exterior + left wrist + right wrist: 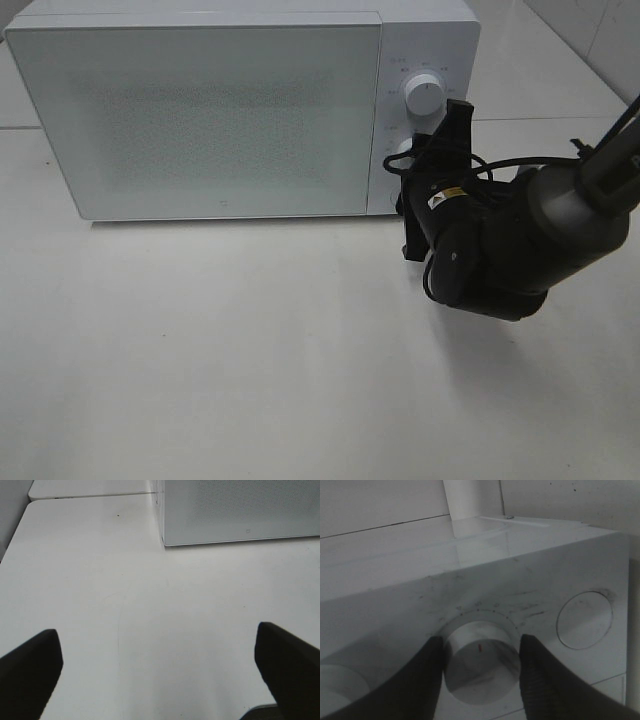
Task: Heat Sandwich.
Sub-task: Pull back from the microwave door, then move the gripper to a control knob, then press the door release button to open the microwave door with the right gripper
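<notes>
We saw the right claw clamped on a white dial on the microwave. One dark finger pressed each side of the dial, whose red mark sat between them. A second dial stood just beyond the claw on the same panel, untouched. The microwave door, shut, stretched away to the claw's side. The left claw hung with its fingers spread wide apart over the bare white table, holding nothing, the microwave's corner ahead of it. The sandwich showed in no view, so we could not tell where it lay relative to either claw.
</notes>
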